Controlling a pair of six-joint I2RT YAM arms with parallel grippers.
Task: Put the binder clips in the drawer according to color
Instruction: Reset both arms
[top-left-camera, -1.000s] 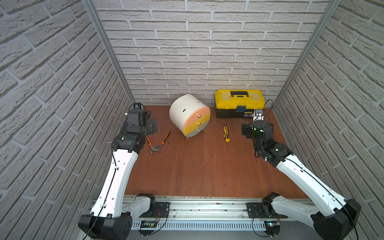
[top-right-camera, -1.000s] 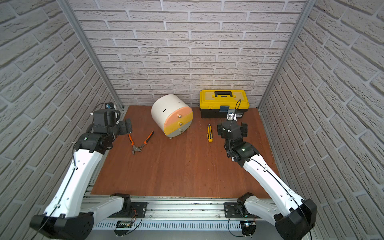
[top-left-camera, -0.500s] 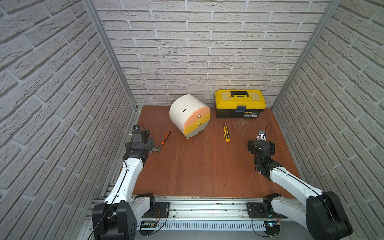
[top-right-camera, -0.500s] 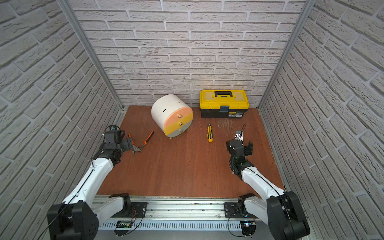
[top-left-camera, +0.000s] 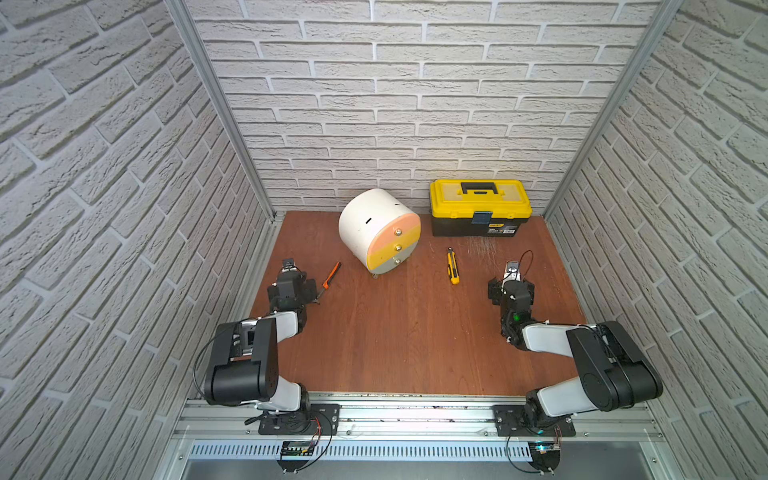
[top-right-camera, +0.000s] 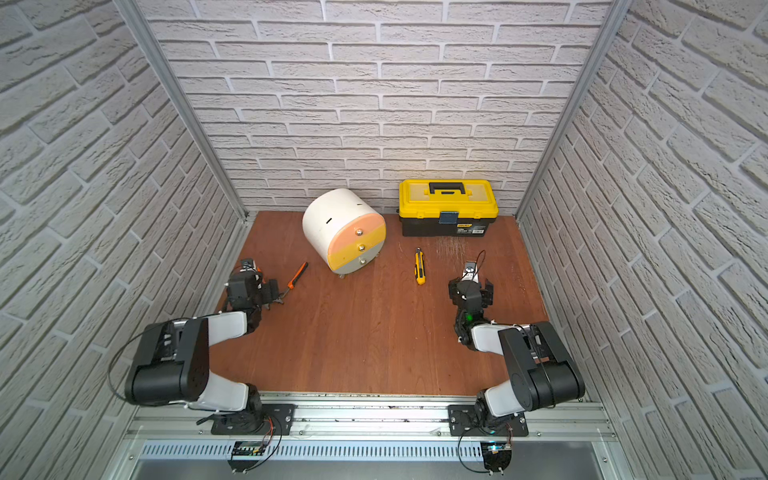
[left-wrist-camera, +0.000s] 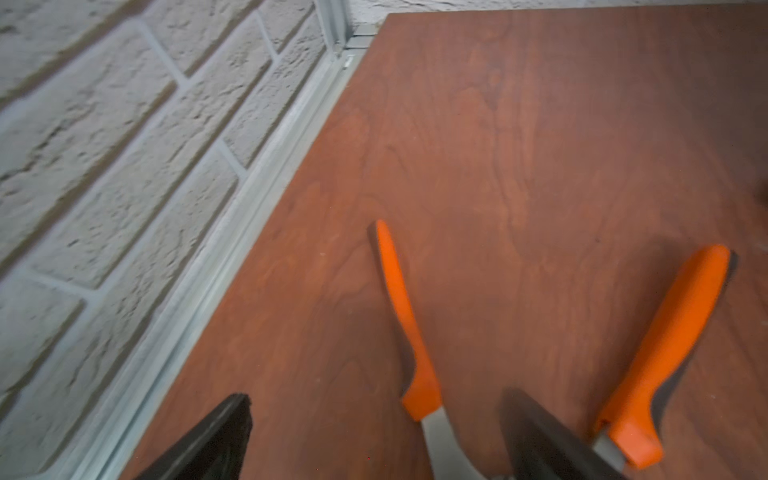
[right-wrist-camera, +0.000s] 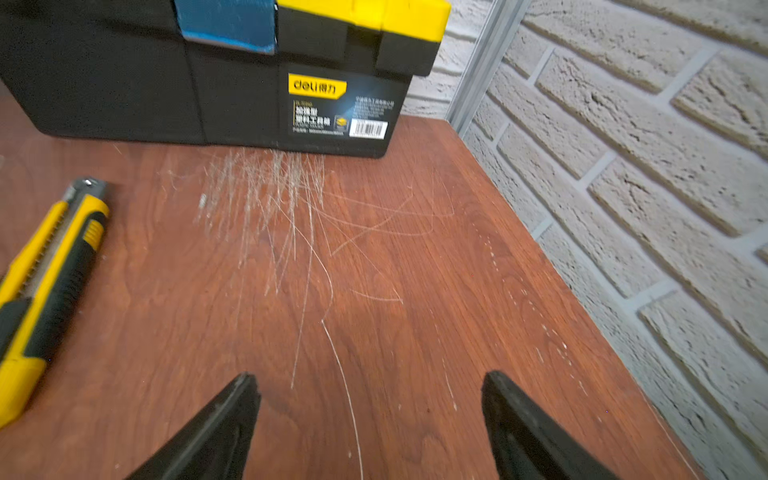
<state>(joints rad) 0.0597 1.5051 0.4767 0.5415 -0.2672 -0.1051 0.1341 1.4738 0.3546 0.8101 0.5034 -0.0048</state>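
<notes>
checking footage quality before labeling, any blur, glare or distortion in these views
Both top views are sharp and evenly lit, the brick walls bowing from the wide lens. The left wrist view is smeared, worst on the wall, with the orange pliers soft. The right wrist view is crisper: toolbox label legible, scratches on the table clear.

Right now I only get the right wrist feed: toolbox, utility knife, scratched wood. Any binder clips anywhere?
Observer: None show in any view. The drawer has all three fronts shut.
Operator: Where is it from the toolbox?
Observer: Beside the toolbox, on the left arm's side, near the back wall.
Operator: Left arm?
Observer: The left gripper is open, low over the head end of the orange-handled pliers, not closed on them.
</notes>
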